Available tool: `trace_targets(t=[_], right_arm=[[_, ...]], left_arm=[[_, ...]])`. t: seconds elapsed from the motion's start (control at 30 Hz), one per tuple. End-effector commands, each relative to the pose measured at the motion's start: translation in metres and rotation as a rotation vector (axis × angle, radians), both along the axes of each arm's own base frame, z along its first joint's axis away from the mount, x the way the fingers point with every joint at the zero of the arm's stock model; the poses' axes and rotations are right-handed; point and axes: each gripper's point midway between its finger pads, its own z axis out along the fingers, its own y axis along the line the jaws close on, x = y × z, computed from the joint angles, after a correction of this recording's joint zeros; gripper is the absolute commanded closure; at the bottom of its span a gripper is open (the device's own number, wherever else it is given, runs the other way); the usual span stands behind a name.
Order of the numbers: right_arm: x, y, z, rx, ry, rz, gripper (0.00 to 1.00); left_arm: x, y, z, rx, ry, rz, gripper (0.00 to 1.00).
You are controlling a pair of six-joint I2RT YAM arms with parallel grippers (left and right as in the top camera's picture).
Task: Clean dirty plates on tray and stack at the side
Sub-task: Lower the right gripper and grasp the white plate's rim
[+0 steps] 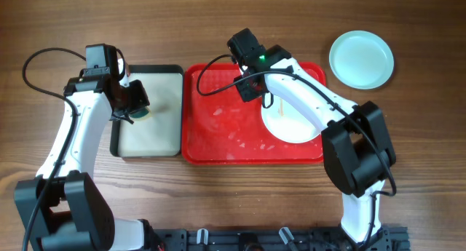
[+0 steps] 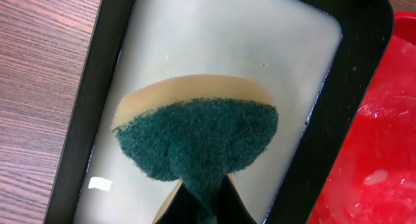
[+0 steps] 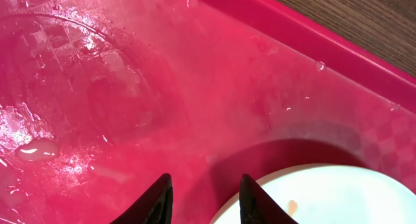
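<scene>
A white plate (image 1: 291,124) lies in the right half of the red tray (image 1: 218,131), and the right arm crosses over part of it. My right gripper (image 1: 253,91) hangs over the tray near the plate's upper left rim. In the right wrist view it (image 3: 205,188) is open with wet red tray (image 3: 195,87) and the plate's rim in the gap. The white plate (image 3: 325,198) begins in the gap by the right fingertip and carries a small orange speck. A pale aqua plate (image 1: 361,59) rests on the table to the tray's upper right. My left gripper (image 2: 201,208) is shut on a green and yellow sponge (image 2: 195,133).
The sponge hangs over a black-rimmed cream tray (image 1: 156,71) left of the red tray, holding milky liquid (image 2: 227,42). Water streaks and droplets cover the red tray's left half. Bare wooden table (image 1: 408,134) surrounds both trays.
</scene>
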Motion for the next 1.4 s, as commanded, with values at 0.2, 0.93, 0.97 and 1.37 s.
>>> trace_targets(t=[0.2,0.93,0.97,1.37], right_arm=[[-0.003,-0.009,-0.016,-0.039,0.026,-0.021,0.66],[-0.037,-0.040,-0.021,-0.115,0.166,-0.223,0.67],[-0.039,-0.042,-0.022,-0.118,0.175,-0.227,0.67],[-0.063,-0.025,-0.050,-0.006,0.278,-0.199,0.87]], left_arm=[[0.001,0.000,0.006,-0.005,-0.022,0.009,0.96],[0.001,0.000,0.006,-0.006,-0.023,0.009,0.96],[0.001,0.000,0.006,-0.006,-0.023,0.009,0.96],[0.002,-0.003,0.006,-0.019,-0.027,0.004,0.96]])
